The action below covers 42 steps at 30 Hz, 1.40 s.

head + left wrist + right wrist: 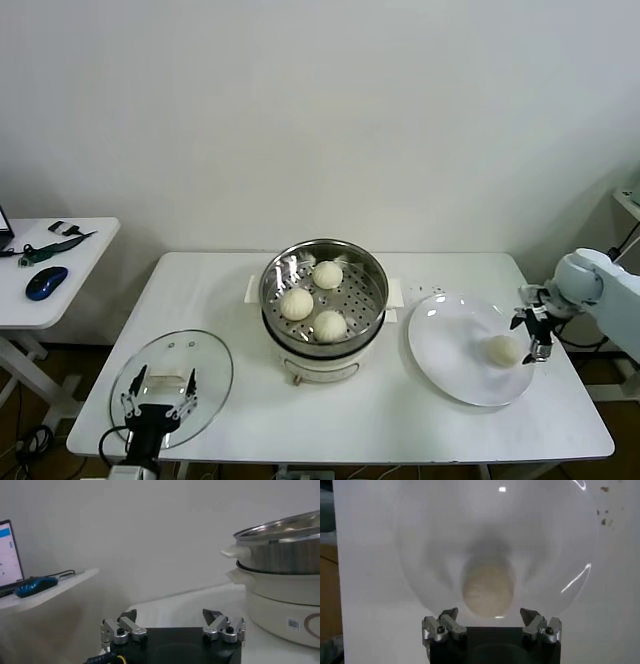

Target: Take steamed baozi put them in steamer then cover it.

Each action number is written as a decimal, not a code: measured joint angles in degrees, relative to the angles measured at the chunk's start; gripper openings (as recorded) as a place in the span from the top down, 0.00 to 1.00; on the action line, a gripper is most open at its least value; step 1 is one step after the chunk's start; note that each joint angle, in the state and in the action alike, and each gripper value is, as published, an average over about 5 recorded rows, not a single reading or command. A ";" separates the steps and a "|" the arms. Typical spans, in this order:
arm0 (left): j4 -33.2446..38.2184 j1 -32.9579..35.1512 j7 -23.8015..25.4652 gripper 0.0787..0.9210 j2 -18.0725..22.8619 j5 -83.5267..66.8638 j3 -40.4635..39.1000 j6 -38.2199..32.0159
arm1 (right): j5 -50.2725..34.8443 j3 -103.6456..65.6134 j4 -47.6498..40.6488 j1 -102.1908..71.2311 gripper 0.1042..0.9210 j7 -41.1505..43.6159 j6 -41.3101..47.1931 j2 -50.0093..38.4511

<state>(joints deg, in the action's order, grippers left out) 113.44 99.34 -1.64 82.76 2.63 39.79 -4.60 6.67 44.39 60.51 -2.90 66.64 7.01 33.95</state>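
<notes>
A: How far along are we?

B: Three steamed baozi (313, 299) sit in the steamer (372, 268) at the middle of the counter (400, 420). The fourth baozi (503, 349) lies on the white plate (445, 345), at the steamer's three o'clock.

A: And the right pincer (535, 338)?

B: Jaws spread wide, empty, just beside that bun on its three o'clock side. In the right wrist view the bun lies straight ahead of the gap.

A: So it's the last pick.

B: I'd say so. It should straddle the bun, close gently, then carry it to a free spot in the steamer.

A: The cover (200, 365)?

B: On the counter at the steamer's eight o'clock. The left pincer (158, 407) hangs open at its near edge, holding nothing.
</notes>
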 measured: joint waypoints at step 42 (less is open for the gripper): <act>0.70 0.26 -0.15 0.12 -0.84 -0.09 -0.88 0.17 | -24.22 26.88 -0.41 33.21 0.27 -1.36 3.79 10.10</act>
<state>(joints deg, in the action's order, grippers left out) 114.14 99.60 -1.79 81.93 2.55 38.91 -4.43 -17.55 71.27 60.10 30.31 65.28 10.79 44.04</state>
